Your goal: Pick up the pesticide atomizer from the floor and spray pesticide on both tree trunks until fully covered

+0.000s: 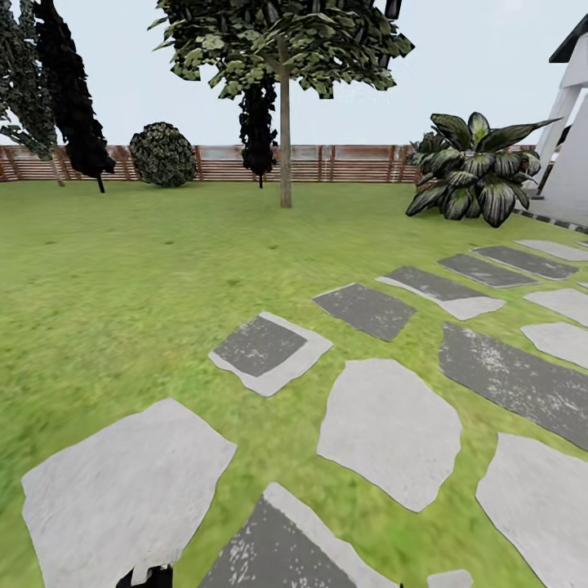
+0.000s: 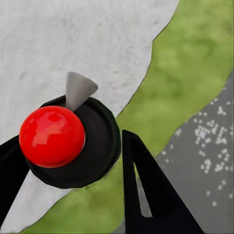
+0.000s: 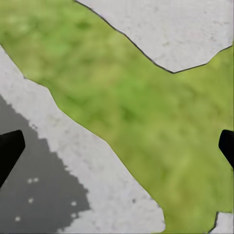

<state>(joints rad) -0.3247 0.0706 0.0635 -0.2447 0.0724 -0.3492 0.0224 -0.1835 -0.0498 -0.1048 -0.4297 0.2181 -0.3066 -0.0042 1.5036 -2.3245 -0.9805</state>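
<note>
Between the left hand fingers sits the sprayer, gripped. Right hand is spread empty. Tree stands far ahead.

Lawn ran from the near ground back to a fence across the far side. Stepping stones lay on the grass, near centre to far right. A tree stood mid-lawn before the fence; a bush to its left at the fence; a leafy plant to its right, beside a building. In the left wrist view, the atomizer sat between the left claw's fingers, above stone and grass. The right claw's fingertips hung wide apart over grass between stones.
</note>
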